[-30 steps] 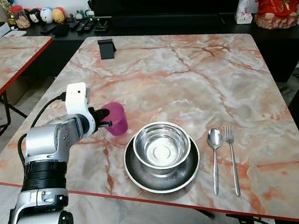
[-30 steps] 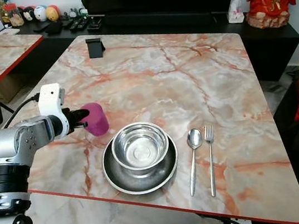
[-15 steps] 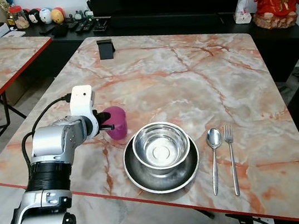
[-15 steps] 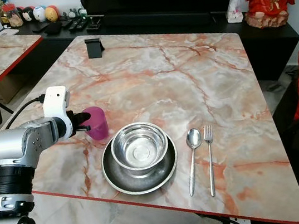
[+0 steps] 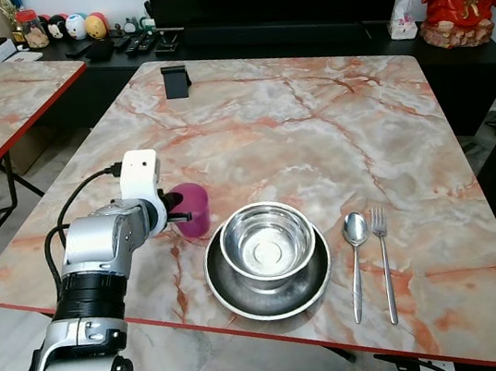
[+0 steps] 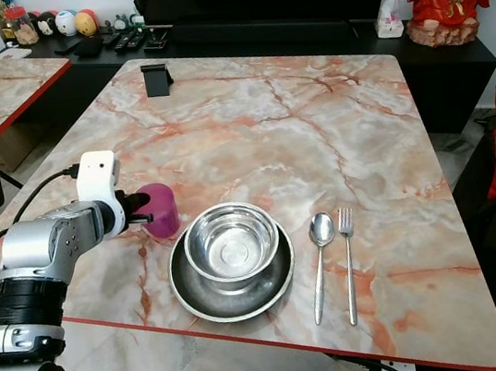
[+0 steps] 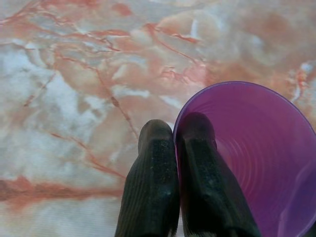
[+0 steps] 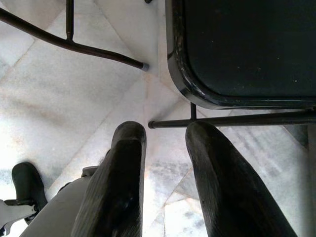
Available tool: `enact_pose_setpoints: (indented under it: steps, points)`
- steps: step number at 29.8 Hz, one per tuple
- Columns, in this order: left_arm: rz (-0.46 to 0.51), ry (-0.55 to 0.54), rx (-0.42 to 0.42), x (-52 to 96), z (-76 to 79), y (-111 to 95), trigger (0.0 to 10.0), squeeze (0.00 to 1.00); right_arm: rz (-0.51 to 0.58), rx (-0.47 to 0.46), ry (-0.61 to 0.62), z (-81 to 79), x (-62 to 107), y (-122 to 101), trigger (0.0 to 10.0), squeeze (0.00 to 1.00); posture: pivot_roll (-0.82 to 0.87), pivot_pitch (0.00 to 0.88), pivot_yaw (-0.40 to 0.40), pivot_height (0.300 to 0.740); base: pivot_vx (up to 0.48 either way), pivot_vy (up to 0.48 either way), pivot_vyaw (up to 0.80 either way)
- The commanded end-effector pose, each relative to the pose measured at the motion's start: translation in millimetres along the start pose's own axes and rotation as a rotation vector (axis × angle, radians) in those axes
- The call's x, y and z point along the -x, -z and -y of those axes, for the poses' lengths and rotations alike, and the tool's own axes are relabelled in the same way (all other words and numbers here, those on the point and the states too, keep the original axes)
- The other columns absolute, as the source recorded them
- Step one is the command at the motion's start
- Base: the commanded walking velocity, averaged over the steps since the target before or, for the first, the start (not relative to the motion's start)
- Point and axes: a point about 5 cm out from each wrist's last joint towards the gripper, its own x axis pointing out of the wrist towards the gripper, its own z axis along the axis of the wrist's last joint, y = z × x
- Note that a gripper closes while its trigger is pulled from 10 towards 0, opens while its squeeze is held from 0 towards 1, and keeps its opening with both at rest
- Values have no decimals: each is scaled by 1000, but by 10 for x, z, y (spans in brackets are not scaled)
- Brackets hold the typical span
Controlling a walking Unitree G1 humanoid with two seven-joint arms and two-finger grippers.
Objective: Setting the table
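Currently: cup (image 5: 192, 208), purple plastic, likely light and slippery, thin rim pinched by closed left tool (image 7: 175, 148), on table (image 5: 314, 129) beside bowl (image 5: 268, 241).

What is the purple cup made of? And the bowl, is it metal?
The cup looks like thin, glossy plastic: light glows through its see-through purple wall. The left gripper pinches its rim. The bowl looks like polished steel: silvery, with mirror-like reflections inside.
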Motion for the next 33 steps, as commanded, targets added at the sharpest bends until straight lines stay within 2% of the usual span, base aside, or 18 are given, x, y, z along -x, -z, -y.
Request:
enact_pose_setpoints:
  steps: [1,7,8,9,11,12,13,17,32,33]
  points:
    - [-7,-13,7,-16,-17,26,10000,0,-8,2,1,2,5,27,10000,0,34,0,-26,740,0,0,0]
    - [-10,-6,17,-30,-11,49,10000,0,-9,1,2,2,5,28,10000,0,34,0,-26,740,0,0,0]
    - [-10,-3,19,-32,-5,49,10000,86,-9,1,2,2,5,28,10000,0,34,0,-26,740,0,0,0]
    - [-10,-3,19,-32,-5,49,10000,86,-9,1,2,2,5,28,10000,0,34,0,-26,740,0,0,0]
    - [-6,3,20,-34,5,36,10000,431,-9,-1,3,3,5,27,10000,0,28,0,-23,740,0,0,0]
    - [-5,4,20,-34,6,32,10000,431,-8,-1,3,3,5,27,10000,0,28,0,-23,740,0,0,0]
    - [-4,6,19,-35,9,30,10000,482,-8,-1,3,3,5,27,10000,0,28,0,-23,740,0,0,0]
    - [3,18,14,-33,24,5,10000,451,-7,-1,5,3,5,27,10000,0,27,0,-23,740,0,0,0]
    - [7,23,10,-32,36,-4,10000,486,-8,-1,6,4,5,26,10000,0,27,0,-24,740,0,0,0]
    - [8,24,9,-32,41,-4,10000,682,-7,-2,6,5,5,26,10000,0,25,0,-23,740,0,0,0]
